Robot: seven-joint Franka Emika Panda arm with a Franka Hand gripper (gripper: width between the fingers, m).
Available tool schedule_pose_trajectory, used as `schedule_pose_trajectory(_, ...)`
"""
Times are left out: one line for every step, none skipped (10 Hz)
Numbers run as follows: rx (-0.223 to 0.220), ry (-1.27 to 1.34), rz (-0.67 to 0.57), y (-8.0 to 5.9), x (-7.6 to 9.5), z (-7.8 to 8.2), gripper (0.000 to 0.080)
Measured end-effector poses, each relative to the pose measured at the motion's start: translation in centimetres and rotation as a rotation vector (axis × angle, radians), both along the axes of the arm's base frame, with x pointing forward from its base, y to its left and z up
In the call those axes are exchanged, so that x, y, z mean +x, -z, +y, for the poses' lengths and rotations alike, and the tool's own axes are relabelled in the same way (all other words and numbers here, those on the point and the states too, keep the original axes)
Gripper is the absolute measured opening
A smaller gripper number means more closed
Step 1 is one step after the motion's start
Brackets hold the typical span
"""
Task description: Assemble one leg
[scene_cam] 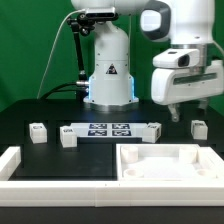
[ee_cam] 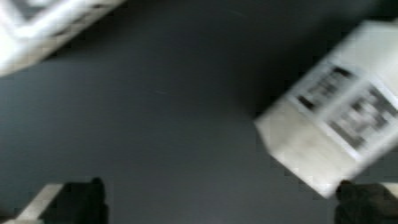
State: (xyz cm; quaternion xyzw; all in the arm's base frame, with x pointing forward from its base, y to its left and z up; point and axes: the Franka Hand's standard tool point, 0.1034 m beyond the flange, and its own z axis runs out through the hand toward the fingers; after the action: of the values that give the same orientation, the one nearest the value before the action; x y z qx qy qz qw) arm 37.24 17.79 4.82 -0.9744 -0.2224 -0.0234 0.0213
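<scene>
The leg [scene_cam: 199,127] lies on its side on the dark surface [scene_cam: 100,108] at the exterior view's right, beyond the far edge of the large white panel [scene_cam: 165,162] and apart from it. The claw [scene_cam: 174,111] hangs above the surface just to the exterior view's left of the leg, not touching it.

The exterior view does not settle how far the fingers are spread. The wrist view does: the two dark fingertips [ee_cam: 71,200] stand wide apart with only bare surface [ee_cam: 178,120] between them, so the claw [ee_cam: 219,200] is wide and holds nothing. That view also shows the leg [ee_cam: 338,120] close up, blurred, with its black-and-white tag facing the camera, lying outside the span of the fingers. A white tagged edge [ee_cam: 45,30] shows in one corner; what it belongs to I cannot tell.

Only the exterior view shows the rest. The marker board [scene_cam: 108,130] lies flat in the middle, two more posts [scene_cam: 38,131] lie towards its left, and a white raised rail [scene_cam: 20,165] runs along the left and front. The arm's base [scene_cam: 108,75] rises behind.
</scene>
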Motion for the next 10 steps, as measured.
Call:
schedule_pose_trajectory(0.011, 0.105, 0.017, 0.39, -0.41, 1.0, 0.0648)
schedule_pose_trajectory(0.019, 0.155, 0.021, 0.39, -0.32, 1.25, 0.0648)
schedule_pose_trajectory(0.024, 0.209, 0.028, 0.4, -0.32, 1.23, 0.0648)
schedule_pose_trajectory(0.029, 0.26, 0.033, 0.41, -0.36, 1.3, 0.0648)
schedule_pose_trajectory(0.036, 0.363, 0.043, 0.43, -0.41, 1.37, 0.0648)
schedule_pose_trajectory(0.041, 0.428, 0.051, 0.44, -0.47, 1.46, 0.0648)
schedule_pose_trajectory(0.041, 0.426, 0.051, 0.44, -0.49, 1.49, 0.0648)
schedule_pose_trajectory(0.04, 0.438, 0.055, 0.47, -0.75, 1.88, 0.0648)
schedule_pose_trajectory(0.025, 0.443, 0.081, 0.58, -0.98, 1.9, 0.0648)
schedule_pose_trajectory(0.026, 0.447, 0.082, 0.64, -0.91, 1.86, 0.0648)
